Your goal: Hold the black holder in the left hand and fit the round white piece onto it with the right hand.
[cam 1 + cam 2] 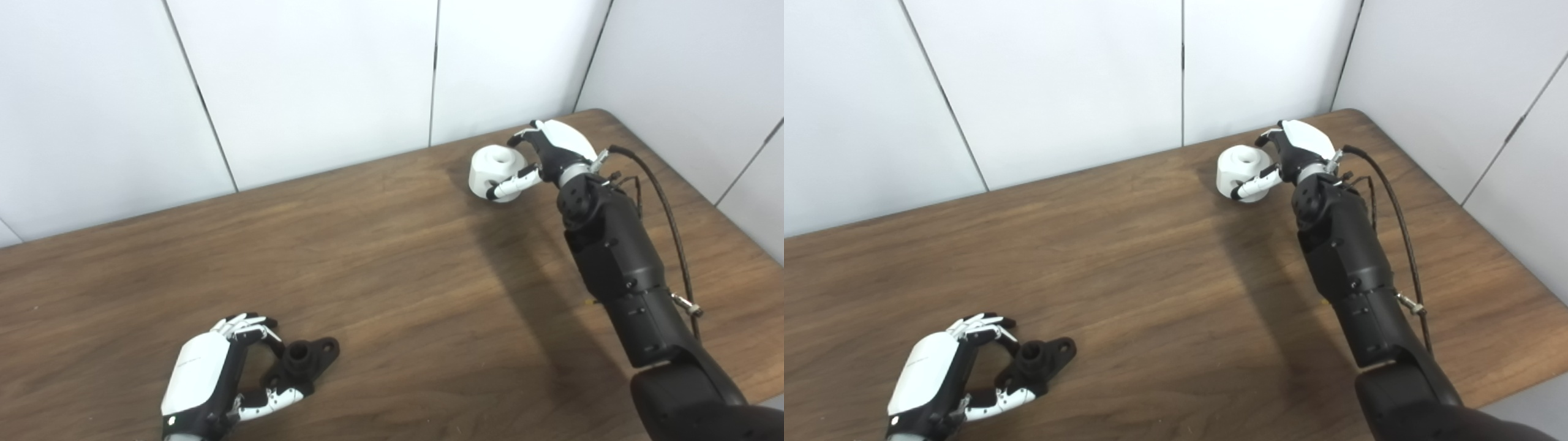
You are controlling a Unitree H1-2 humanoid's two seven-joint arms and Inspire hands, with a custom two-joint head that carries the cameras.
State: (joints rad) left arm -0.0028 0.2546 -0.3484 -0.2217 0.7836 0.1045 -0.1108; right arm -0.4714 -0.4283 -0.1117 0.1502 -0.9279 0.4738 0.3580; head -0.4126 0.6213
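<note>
Black holder [304, 361] lies on the wooden table [392, 257] at about 7 o'clock, my left robot hand [208, 376] curled around it with fingers above and thumb below, its socket facing up. Round white piece [495, 171] sits well apart at about 1 o'clock, my right robot hand [542, 160] wrapped around its right side, bore upward; whether it is lifted I cannot tell. Mating turns on this gap: the piece must travel toward 7 o'clock.
</note>
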